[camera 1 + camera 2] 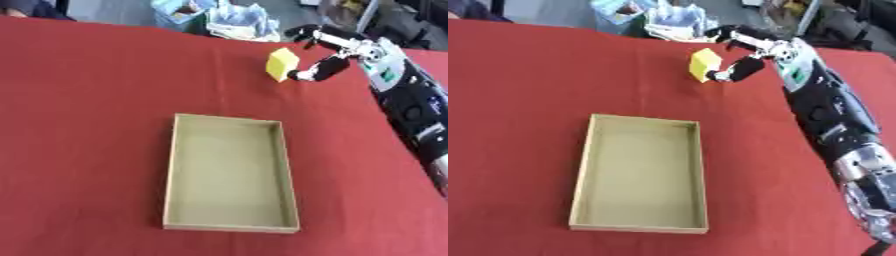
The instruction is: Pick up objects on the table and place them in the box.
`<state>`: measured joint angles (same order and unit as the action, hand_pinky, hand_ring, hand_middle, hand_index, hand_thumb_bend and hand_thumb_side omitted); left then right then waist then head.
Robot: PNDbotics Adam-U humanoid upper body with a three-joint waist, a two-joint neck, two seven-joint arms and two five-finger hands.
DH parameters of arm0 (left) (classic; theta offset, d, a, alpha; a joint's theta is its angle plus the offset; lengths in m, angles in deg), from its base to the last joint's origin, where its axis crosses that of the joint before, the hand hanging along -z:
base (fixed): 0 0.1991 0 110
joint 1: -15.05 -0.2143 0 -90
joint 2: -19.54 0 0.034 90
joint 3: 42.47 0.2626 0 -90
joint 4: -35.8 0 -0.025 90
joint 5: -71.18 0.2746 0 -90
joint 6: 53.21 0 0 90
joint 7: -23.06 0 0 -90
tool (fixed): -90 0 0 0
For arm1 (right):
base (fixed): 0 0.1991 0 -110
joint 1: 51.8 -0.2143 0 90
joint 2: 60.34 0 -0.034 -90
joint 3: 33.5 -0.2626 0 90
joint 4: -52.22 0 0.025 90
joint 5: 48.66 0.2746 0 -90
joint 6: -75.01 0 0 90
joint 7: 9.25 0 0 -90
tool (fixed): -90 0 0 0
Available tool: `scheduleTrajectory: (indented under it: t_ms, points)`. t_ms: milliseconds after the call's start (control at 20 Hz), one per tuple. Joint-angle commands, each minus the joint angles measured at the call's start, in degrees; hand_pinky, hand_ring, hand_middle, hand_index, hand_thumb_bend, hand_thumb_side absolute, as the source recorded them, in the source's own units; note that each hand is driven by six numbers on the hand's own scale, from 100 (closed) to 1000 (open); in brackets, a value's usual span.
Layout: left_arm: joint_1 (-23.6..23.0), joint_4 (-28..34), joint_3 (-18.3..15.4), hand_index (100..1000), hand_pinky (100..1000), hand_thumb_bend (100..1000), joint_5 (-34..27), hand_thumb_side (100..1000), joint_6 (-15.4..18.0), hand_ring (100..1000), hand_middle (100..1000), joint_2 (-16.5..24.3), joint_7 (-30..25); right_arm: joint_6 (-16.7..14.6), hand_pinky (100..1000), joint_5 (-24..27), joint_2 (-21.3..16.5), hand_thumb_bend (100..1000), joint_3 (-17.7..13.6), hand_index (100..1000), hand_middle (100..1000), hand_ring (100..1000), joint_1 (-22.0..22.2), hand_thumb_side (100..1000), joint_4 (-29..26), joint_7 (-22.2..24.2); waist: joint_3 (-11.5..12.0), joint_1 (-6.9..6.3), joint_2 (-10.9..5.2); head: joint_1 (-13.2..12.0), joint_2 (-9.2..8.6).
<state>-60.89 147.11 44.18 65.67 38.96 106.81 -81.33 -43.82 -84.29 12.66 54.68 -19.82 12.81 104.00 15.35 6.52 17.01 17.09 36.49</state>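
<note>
One shallow cardboard box [231,174] sits near the table's [79,125] front edge, approx. centre, long side running front to back, nothing inside. Table has a red cloth. Further back, twd the far right corner, the right hand [337,52] is raised above the cloth w/ a yellow block [281,64] beside its thumb and open fingers, not yet grasped. Block is resting on the cloth, beyond the box's far right corner.

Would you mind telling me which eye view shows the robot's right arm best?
The right eye view: the right arm runs nearly whole from the bottom edge to the right hand reaching for the yellow block. The left eye view crops it at the frame's right edge.
</note>
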Motion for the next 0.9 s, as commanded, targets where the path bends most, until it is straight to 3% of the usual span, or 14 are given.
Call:
scheduleTrajectory:
  t_ms: [50, 900]
  points:
    - [0.5, 0.7, 0.0, 721, 695, 100, 0.1, 808, 0.2, 688, 613, 0.9, -0.1, 0.7, 811, 0.7, -1.1, 376, -0.9, 1000, 934, 925, -1.5, 351, 0.8, -1.4, 0.1, -0.34, -0.88, 0.5, -0.97]
    - [0.5, 0.7, -0.1, 721, 697, 100, 0.1, 810, 0.1, 689, 614, 0.7, -0.2, 4.2, 800, -2.5, -0.4, 370, -1.8, 1000, 930, 918, -1.9, 429, 5.5, -8.0, 0.9, -0.24, -0.64, 1.8, -1.92]
